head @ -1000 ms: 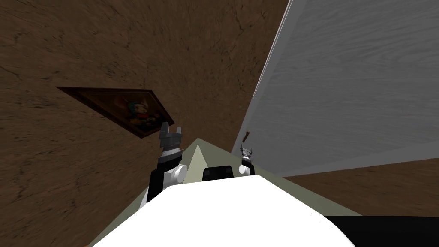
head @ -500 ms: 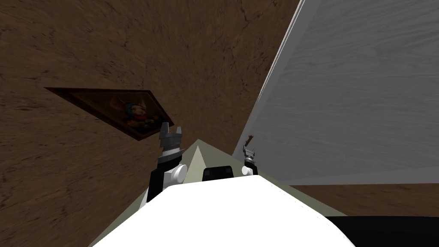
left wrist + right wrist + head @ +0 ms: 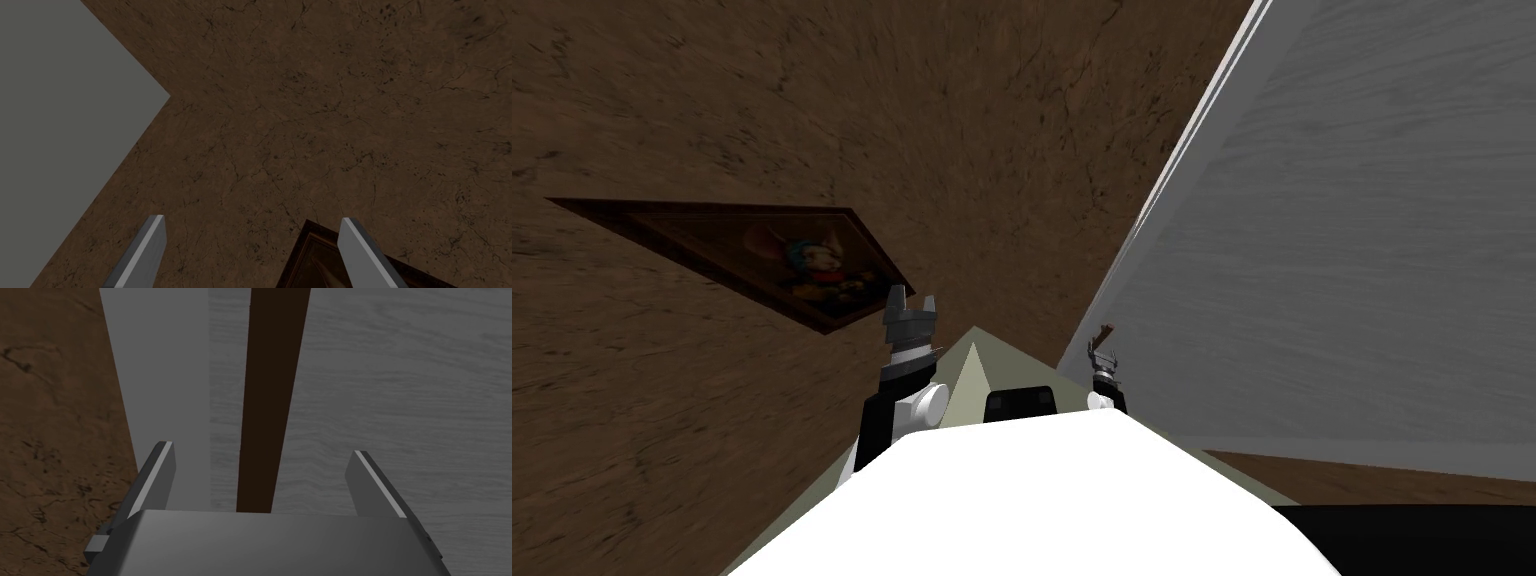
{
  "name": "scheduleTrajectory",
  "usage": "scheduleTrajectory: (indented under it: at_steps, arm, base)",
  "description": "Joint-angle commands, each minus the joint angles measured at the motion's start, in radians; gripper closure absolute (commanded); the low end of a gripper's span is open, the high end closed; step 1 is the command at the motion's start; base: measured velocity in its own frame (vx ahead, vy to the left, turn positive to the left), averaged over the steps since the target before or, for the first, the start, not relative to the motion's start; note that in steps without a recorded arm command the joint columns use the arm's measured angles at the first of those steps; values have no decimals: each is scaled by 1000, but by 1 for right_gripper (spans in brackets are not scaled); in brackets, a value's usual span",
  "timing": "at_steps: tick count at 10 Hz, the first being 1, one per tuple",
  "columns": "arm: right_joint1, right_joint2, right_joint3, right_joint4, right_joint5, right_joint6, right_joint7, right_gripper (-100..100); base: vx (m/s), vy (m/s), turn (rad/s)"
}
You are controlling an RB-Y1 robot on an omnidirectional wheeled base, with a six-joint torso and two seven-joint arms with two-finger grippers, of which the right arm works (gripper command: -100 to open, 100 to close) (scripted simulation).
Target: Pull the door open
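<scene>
The grey wood-grain door (image 3: 1352, 260) fills the right of the head view. Its thin dark brown handle (image 3: 1106, 329) sticks out near the door's edge. My right gripper (image 3: 1103, 352) is just below that handle. In the right wrist view the handle (image 3: 272, 388) runs as a dark brown bar between the fingers of my right gripper (image 3: 262, 450), which is open and clear of the bar on both sides. The door (image 3: 400, 388) lies flat behind it. My left gripper (image 3: 913, 296) is raised toward the brown wall and is open (image 3: 252, 219) and empty.
A brown wall (image 3: 862, 120) meets the door at a light grey edge strip (image 3: 160, 363). A dark-framed picture (image 3: 782, 260) hangs on that wall beside the left gripper. A strip of brown wall (image 3: 1392, 480) shows past the door's lower edge, with a black area at the bottom right.
The whole head view has turned: the picture slid left and the door's edge moved right, its bottom edge now slanting down. The right gripper and handle shifted slightly right together. The left arm stayed put.
</scene>
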Motion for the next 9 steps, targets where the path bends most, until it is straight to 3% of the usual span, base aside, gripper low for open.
scheduleTrajectory:
  at_steps: [1,2,4,5,6,9]
  arm:
    - [6,-20,-1,13,1,-4,-33,-100]
    - [10,-43,-3,29,1,-6,-67,-100]
    - [14,-67,-5,47,1,-9,-103,-100]
    - [5,-56,-3,51,2,-10,-90,-100]
    - [5,-56,-3,51,2,-10,-90,100]
    - [5,-56,-3,51,2,-10,-90,100]
  base:
    - [105,-3,26]
    - [144,-3,36]
    - [149,9,25]
    - [55,7,-31]
    - [-21,12,26]
    - [-15,-7,3]
